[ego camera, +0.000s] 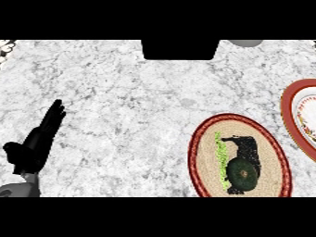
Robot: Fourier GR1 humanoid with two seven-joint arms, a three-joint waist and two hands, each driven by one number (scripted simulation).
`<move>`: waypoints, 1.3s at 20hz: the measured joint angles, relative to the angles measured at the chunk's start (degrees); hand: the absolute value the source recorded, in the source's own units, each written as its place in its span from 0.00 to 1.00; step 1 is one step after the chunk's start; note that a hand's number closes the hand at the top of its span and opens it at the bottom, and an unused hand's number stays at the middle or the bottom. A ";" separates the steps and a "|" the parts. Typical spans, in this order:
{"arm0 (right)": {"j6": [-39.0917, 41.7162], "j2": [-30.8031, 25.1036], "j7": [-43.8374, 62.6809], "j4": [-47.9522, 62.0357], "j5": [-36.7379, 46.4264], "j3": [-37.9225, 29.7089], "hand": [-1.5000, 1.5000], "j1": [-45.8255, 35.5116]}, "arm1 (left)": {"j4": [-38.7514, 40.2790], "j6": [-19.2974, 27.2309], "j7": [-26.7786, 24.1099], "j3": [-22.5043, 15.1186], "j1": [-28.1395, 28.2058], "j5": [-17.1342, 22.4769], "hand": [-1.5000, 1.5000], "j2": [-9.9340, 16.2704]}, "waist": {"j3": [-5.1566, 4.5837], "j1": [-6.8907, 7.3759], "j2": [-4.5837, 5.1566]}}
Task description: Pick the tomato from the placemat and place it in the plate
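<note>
**Woven placemat holds a dark green vegetable, plate not filled yet**

Woven tan placemat (205, 159) with a red border is my landmark. A round vegetable sits on its near half, right of centre. It reads dark green, not red, and though it is the only round one here, I don't take it as the target. A pale green strip (220, 155) lies on the placemat just left of the round vegetable; I can't tell what it is.

A black knobbly shape touches the round vegetable's far side and runs down its right flank. I judge that's another vegetable, lying on the placemat. My right hand doesn't show, and I cannot see the tomato.

The plate (289, 109), red-rimmed with a patterned inner band, is right of the placemat and slightly beyond it, close but apart, partly cut off by the view's edge. Nothing shows in it. It's a short carry, so the right hand is the sensible one.

My left hand (41, 139) is well left of the placemat on the marble bench (133, 92), released, fingers straight, parked out of the way.

Step in hand, as I judge it: the carry to the plate, with the placing not yet done.
</note>
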 measured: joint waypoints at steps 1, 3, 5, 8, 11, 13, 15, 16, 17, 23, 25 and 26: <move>-0.02 0.12 1.36 0.00 0.49 1.53 1.00 -1.75 | -1.01 -0.36 0.48 -0.07 0.54 0.19 0.50 0.11 | 0.01 0.20 0.01; -0.43 1.53 3.62 -1.04 1.38 4.41 1.00 -4.51 | -1.68 -0.31 2.05 0.20 -0.43 0.30 0.50 0.25 | 0.01 0.22 0.02; -1.56 3.07 4.79 -0.69 2.65 7.22 1.00 -7.45 | -1.71 -0.08 0.46 -0.35 0.73 -0.41 0.50 -0.62 | 0.02 0.31 0.04; -3.38 5.28 6.89 -0.50 5.04 11.29 1.00 -11.66 | -2.24 -0.29 1.76 -0.06 0.20 -0.26 0.50 -0.72 | 0.04 0.29 0.05; -4.36 6.12 8.30 2.93 7.16 14.51 1.00 -16.72 | -2.66 -0.60 1.90 0.31 0.60 -0.37 0.50 -0.71 | 0.04 0.35 0.06; -5.57 7.63 9.17 4.17 8.63 16.47 1.00 -18.87 | -2.59 -0.59 1.79 0.31 0.77 -0.64 0.50 -1.09 | 0.03 0.28 0.06; -7.56 9.29 9.88 7.11 9.65 17.64 1.00 -22.00 | -2.88 -0.39 2.49 0.18 0.23 -0.93 0.50 -1.36 | 0.05 0.40 0.10; -8.08 10.15 10.72 8.16 8.98 17.24 1.00 -23.49 | -2.88 -0.36 2.43 0.25 0.25 -1.04 0.50 -1.30 | 0.07 0.46 0.11; -8.72 10.90 11.03 9.53 8.41 16.73 0.00 -24.52 | -2.18 -0.38 1.65 0.32 0.28 -1.20 0.50 -1.39 | 0.06 0.43 0.12; -12.34 13.26 15.35 18.16 9.76 17.88 0.00 -31.56 | -2.33 0.11 1.76 0.02 0.33 -2.03 0.50 -2.43 | 0.07 0.42 0.12; -12.95 13.83 15.68 21.13 9.44 17.72 0.00 -33.16 | -2.43 0.25 2.28 0.11 0.03 -2.20 0.50 -2.59 | 0.06 0.36 0.12; -13.20 13.62 14.66 23.43 8.96 17.12 0.00 -33.97 | -2.10 -0.14 2.42 0.44 -0.30 -2.02 0.50 -2.27 | 0.07 0.37 0.14</move>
